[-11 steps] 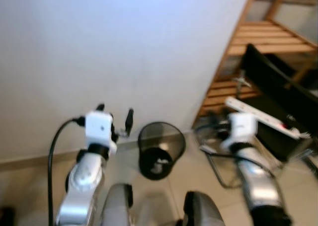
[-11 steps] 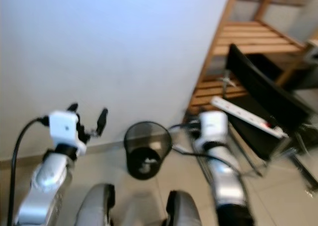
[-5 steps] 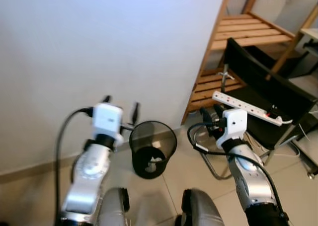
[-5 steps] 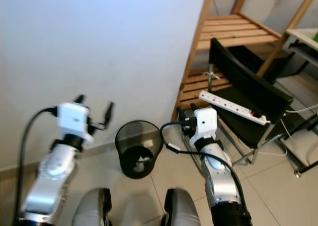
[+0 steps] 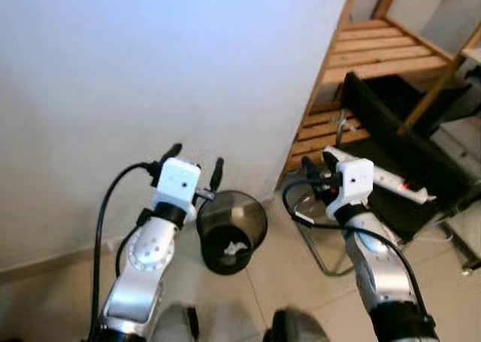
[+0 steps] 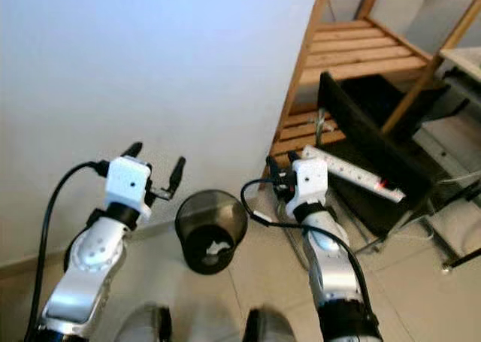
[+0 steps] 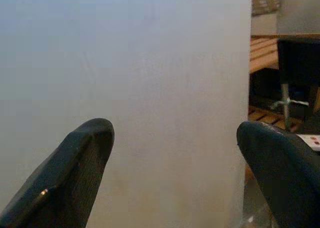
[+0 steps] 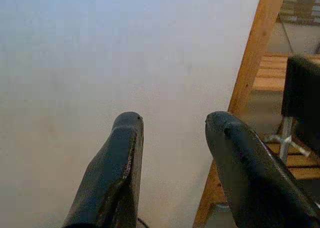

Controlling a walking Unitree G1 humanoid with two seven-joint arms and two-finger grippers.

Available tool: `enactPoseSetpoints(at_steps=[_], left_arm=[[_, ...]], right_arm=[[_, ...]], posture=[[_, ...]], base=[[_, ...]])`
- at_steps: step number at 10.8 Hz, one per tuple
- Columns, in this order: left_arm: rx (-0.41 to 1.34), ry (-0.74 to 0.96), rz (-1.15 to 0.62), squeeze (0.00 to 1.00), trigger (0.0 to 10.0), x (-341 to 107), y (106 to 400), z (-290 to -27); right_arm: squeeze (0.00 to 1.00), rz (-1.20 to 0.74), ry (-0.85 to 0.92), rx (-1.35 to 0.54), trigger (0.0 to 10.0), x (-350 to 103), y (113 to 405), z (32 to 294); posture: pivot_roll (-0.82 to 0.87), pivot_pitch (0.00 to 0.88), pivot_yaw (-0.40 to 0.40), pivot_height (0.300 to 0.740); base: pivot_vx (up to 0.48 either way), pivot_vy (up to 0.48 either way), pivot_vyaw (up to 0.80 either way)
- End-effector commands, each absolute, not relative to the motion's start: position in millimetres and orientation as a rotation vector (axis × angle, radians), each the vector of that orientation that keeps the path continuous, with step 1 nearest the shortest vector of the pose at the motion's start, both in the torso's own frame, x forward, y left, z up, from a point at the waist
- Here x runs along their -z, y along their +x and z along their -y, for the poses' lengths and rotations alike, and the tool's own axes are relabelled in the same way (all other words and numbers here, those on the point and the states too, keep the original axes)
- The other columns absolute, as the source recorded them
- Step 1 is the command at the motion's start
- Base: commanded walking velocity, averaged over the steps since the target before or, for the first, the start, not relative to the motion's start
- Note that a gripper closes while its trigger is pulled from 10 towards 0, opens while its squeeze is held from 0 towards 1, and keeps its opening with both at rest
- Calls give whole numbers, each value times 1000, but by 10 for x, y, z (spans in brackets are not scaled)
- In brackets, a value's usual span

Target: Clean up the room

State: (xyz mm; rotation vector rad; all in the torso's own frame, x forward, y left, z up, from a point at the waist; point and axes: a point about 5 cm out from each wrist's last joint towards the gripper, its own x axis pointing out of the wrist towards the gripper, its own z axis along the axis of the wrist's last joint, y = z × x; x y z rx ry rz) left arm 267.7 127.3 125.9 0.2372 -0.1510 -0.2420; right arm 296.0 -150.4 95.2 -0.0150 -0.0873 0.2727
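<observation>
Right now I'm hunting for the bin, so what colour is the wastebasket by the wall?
Black mesh wastebasket, clearest in the right eye view.

silver arms, white wrist blocks, black cables, black fingers [image 7: 75,173].

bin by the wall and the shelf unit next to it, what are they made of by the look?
Bin: looks like black metal mesh with a matte finish; its wall shows a fine see-through grid. Could be coated wire.
Shelf unit: light wood, probably pine, unpainted; slatted boards and warm grain-coloured uprights.
</observation>
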Motion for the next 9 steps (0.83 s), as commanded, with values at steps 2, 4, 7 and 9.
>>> enactPoseSetpoints(at_steps=[2, 4, 7, 9], left_arm=[[257, 235, 164, 0, 10000, -1267, 2695, -1220], [247, 228, 164, 0, 10000, -1252, 2707, -1202], [255, 245, 180, 0, 10000, -1244, 2683, -1151], [228, 251, 155, 0, 10000, -1204, 2702, -1176]], right_arm=[[0, 73, -7, -249, 10000, -945, 2994, 1567], [0, 71, -18, -262, 10000, -938, 3008, 1556], [0, 48, -68, -281, 10000, -918, 3021, 1527], [0, 45, -50, -280, 10000, -899, 3017, 1522]], posture=[[80, 5, -68, 740], [79, 0, -78, 740], [77, 8, -87, 740], [78, 18, -88, 724]], base=[[0, -465, 0], [0, -450, 0], [0, -430, 0], [0, 0, -481]])
